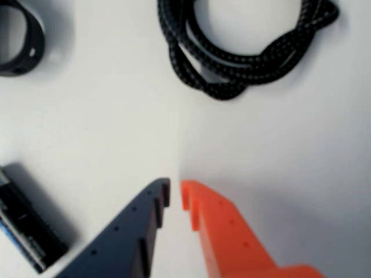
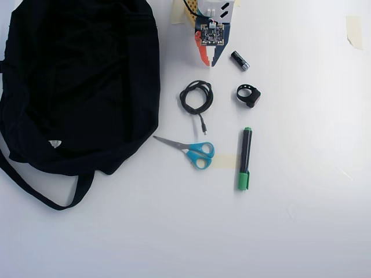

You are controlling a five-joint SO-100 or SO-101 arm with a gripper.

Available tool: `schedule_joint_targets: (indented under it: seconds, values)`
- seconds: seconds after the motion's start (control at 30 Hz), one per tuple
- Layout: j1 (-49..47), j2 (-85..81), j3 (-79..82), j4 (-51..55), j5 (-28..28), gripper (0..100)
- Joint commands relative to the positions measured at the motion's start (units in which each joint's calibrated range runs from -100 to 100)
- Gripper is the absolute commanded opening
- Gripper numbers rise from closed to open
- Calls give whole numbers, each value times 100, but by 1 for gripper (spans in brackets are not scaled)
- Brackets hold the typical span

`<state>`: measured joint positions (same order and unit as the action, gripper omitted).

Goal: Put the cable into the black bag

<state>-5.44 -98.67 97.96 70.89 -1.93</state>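
Black bag (image 2: pixel 75 81) lies slumped flat, the landmark here. Gripper (image 1: pixel 175 194), beyond the bag's upper right corner in the overhead view, is nearly closed and empty, likely lining up on the cable (image 2: pixel 196 97). Cable coiled just right of the bag; its plug tail points toward the scissors (image 2: pixel 190 149).

1. I see blue-handled scissors (image 2: pixel 191 149) lying on the white table (image 2: pixel 301 231).
2. A green marker (image 2: pixel 245 158) lies right of them.
3. A black ring strap (image 2: pixel 248 95) and small black cylinder (image 2: pixel 239 60) sit above.
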Motion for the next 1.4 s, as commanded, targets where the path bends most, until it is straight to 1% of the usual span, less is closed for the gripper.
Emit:
schedule_joint_targets:
  seconds: [0.0,0.77,0.9,1.0,1.07,1.37]
  values:
    - [28,-75,133,198,20,2]
    - [5,-66,133,189,9,2]
    - [28,-58,133,26,-27,2]
    - [28,0,106,-465,-27,3]
    - [28,183,34,-1077,-33,3]
    - [-114,1842,-667,-4591,-38,2]
